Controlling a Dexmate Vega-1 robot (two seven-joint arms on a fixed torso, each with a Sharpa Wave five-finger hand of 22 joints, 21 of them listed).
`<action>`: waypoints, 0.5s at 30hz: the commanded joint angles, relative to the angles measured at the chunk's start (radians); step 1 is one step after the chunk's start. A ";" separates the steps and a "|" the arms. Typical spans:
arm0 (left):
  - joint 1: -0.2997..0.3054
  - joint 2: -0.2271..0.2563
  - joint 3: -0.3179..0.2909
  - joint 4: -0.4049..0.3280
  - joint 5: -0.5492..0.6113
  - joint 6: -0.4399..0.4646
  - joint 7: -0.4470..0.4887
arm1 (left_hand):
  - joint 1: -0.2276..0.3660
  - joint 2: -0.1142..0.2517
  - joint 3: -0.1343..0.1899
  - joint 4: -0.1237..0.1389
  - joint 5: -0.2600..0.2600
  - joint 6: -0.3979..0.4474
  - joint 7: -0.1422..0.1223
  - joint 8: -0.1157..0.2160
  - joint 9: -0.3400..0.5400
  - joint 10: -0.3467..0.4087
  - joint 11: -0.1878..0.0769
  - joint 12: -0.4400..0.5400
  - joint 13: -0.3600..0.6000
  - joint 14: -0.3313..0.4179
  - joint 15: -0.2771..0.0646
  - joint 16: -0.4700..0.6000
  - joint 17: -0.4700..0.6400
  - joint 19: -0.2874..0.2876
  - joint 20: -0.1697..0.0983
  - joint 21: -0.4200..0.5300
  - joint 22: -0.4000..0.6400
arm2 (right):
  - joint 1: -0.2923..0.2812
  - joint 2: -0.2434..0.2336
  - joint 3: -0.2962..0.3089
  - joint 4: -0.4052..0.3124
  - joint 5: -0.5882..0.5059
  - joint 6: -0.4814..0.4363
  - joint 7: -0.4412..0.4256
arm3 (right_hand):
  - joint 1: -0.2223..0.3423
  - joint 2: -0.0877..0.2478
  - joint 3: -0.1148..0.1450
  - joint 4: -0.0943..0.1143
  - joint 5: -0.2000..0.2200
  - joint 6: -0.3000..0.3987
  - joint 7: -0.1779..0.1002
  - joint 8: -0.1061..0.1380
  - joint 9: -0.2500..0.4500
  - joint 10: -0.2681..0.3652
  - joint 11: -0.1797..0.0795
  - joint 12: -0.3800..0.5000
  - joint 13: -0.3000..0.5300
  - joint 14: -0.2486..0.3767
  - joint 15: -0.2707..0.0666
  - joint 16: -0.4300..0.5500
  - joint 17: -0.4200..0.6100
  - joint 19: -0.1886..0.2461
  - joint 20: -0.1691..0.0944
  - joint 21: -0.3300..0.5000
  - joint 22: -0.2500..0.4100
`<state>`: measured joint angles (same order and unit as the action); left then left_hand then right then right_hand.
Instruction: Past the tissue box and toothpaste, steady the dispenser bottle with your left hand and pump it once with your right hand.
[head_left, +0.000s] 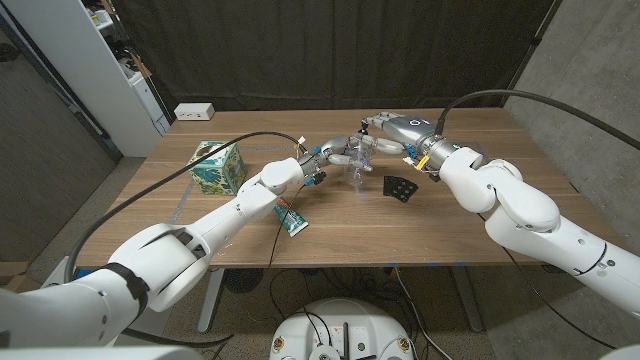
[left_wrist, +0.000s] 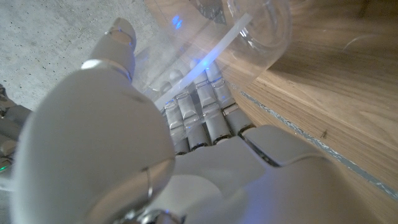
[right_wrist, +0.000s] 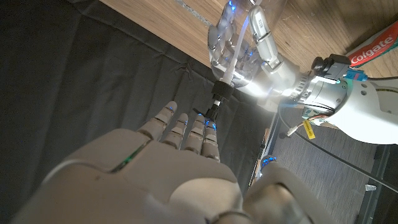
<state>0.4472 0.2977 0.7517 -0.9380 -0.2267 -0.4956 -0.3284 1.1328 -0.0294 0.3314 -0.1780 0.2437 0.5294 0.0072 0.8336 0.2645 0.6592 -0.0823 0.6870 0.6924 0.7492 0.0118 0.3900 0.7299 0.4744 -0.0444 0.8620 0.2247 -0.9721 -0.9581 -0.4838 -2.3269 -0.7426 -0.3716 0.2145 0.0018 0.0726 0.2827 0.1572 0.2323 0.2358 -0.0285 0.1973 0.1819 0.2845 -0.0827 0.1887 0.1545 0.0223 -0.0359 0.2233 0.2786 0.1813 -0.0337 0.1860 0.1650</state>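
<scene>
the left hand (head_left: 335, 152) wraps its fingers (left_wrist: 199, 115) around the clear dispenser bottle (head_left: 358, 165), which stands upright on the wooden table (head_left: 450, 215) near its far middle; in the left wrist view the bottle's transparent wall and its inner tube lie right against those fingers, which sit side by side and curl onto it. the right wrist view shows the same grip from the other side, with the left hand's fingers (right_wrist: 264, 37) closed on the bottle's body (right_wrist: 233, 53). the right hand (head_left: 400, 128) hovers over the bottle's top, its fingers (right_wrist: 186, 130) held close together and stretched toward the pump head (right_wrist: 217, 93), their tips just short of it or barely touching; i cannot tell which. a green patterned tissue box (head_left: 218, 165) stands well to the left of the left hand's fingers, a toothpaste tube (head_left: 290, 217) lies nearer the robot beside the left forearm, and a small black object (head_left: 400, 187) lies below the right hand's fingers.
</scene>
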 joint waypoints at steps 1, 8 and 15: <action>0.005 0.004 -0.002 -0.003 -0.001 0.000 0.001 | 0.110 0.163 0.002 0.004 0.000 0.098 -0.085 0.006 0.001 0.126 -0.119 -0.005 0.003 0.103 -0.252 -0.001 0.004 -0.008 -0.114 0.009 0.003 | -0.001 0.013 0.011 0.001 0.016 0.010 -0.030 | 0.009 0.042 0.002 -0.001 0.003 0.011 0.000 0.001 0.002 0.018 -0.003 0.005 0.035 0.005 0.000 0.008 -0.001 0.009 -0.021 0.009 0.003; 0.004 0.005 -0.004 -0.001 -0.001 -0.001 0.002 | 0.110 0.163 0.003 0.004 0.000 0.098 -0.085 0.005 -0.001 0.127 -0.118 -0.006 0.004 0.105 -0.252 -0.003 0.005 -0.011 -0.115 0.015 0.001 | -0.005 0.017 0.023 0.009 0.046 0.028 -0.060 | 0.009 0.042 0.002 -0.001 0.003 0.012 0.000 0.001 0.002 0.018 -0.003 0.005 0.035 0.007 -0.001 0.008 -0.002 0.012 -0.019 0.009 0.003; 0.003 0.001 -0.004 0.009 -0.004 -0.005 0.000 | 0.109 0.164 0.004 0.005 0.001 0.099 -0.084 0.004 -0.001 0.127 -0.117 -0.009 0.006 0.105 -0.252 -0.005 0.006 -0.013 -0.115 0.022 -0.001 | -0.007 0.026 0.033 0.025 0.082 0.049 -0.097 | 0.010 0.043 0.002 -0.002 0.003 0.013 -0.002 0.001 0.002 0.019 -0.003 0.005 0.035 0.014 -0.001 0.010 -0.004 0.017 -0.016 0.010 0.003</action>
<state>0.4500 0.3008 0.7488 -0.9405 -0.2277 -0.4956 -0.3260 1.1327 -0.0295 0.3313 -0.1779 0.2437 0.5328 0.0106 0.8323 0.2598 0.6662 -0.0860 0.6792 0.6929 0.7559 0.0086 0.3879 0.7328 0.4686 -0.0464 0.8772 0.2221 -0.9759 -0.9434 -0.4663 -2.3205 -0.7014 -0.3469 0.1670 0.0134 0.0610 0.2827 0.1572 0.2323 0.2394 -0.0320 0.1975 0.1814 0.3026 -0.0893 0.1944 0.1916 0.0276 -0.0304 0.2310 0.2738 0.1886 -0.0409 0.1860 0.1650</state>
